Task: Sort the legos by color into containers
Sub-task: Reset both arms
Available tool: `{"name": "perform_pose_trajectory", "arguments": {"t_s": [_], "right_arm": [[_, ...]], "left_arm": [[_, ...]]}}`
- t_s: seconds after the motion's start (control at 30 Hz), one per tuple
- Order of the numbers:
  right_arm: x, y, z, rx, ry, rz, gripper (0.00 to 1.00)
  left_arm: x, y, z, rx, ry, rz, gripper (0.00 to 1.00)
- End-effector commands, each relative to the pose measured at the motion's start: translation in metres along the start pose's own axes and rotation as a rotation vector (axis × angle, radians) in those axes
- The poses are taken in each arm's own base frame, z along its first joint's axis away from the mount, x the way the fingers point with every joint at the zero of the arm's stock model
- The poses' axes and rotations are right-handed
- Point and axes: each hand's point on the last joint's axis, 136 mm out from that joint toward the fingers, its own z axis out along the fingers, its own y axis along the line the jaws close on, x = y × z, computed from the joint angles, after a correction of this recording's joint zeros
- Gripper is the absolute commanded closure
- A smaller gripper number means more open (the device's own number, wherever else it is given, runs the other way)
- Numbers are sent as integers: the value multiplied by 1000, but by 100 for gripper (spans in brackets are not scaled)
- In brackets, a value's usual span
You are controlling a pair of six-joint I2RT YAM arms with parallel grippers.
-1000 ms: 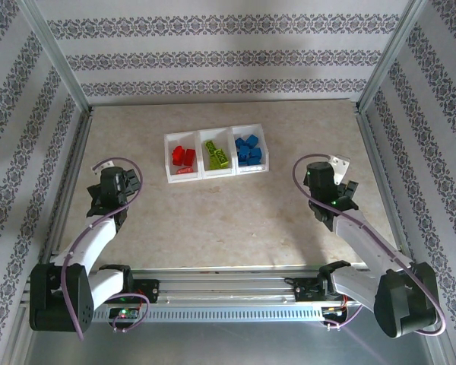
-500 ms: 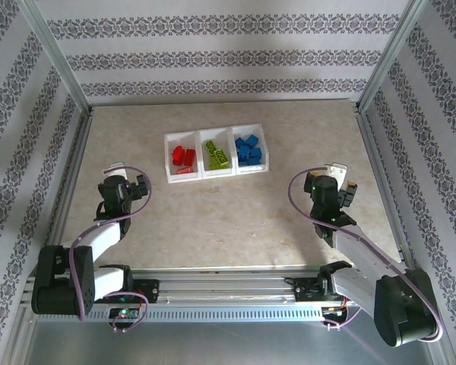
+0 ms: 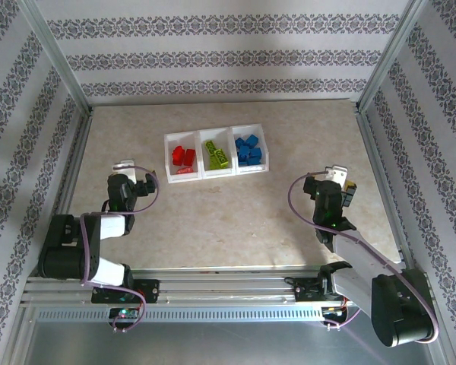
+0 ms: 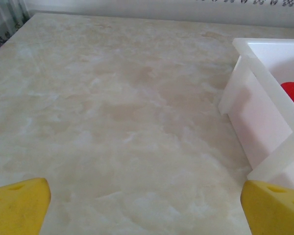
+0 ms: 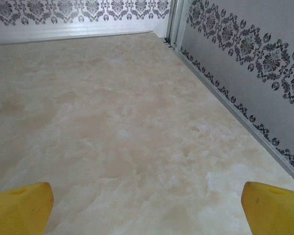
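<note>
Found the containers on the far middle of the worktop, three white open-top bins joined in one row; saw red legos lying in the left bin, lime green legos in the middle bin and blue legos in the right bin, one colour per compartment; could not count the single bricks with any certainty from above; spotted the left tool low over the worktop, near the left end of the containers yet apart from them, pointing toward the far wall; read it as spread wide and holding nothing, going by the left wrist view, with yellow fingertips parted to the two bottom corners and bare marbled surface between; noted in that same view the white end wall of the left bin at the right, with a sliver of red brick showing over the rim; spotted the right tool toward the right side of the worktop, well apart from the containers and near the patterned side wall; read it too as spread wide and gripping nothing, judging by yellow tips at the bottom corners of the right wrist view, over bare worktop; made out a metal corner post at the far end of that wall; placed both arm bases on the aluminium rail along the near edge.
</note>
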Motion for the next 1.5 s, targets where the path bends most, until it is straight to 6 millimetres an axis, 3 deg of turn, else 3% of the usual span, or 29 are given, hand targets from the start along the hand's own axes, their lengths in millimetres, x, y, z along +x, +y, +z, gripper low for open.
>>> {"name": "perform_pose_trajectory", "arguments": {"t_s": [0.0,0.2,0.33,0.77,0.97,1.3,1.37,1.47], "right_arm": [[-10,5,1,-39,-55,23,2],[-10,6,8,-56,-88,22,2],[-9,9,13,-79,-101,32,2],[-13,29,35,-149,-157,-37,2],[0,43,51,-203,-121,-51,2],[13,47,68,-274,-30,-21,2],[2,61,70,-350,-49,-37,2],[3,62,69,-368,-42,-34,2]], "left_arm": [[-17,-5,2,35,-99,24,0],[-7,-16,10,101,-113,49,0],[-4,-30,20,178,-33,83,0],[-3,-23,20,142,-30,68,0],[-3,-24,20,143,-31,70,0],[-3,-25,20,149,-31,73,0],[-3,-25,21,150,-29,73,0],[-2,-24,20,148,-29,73,0]]}}
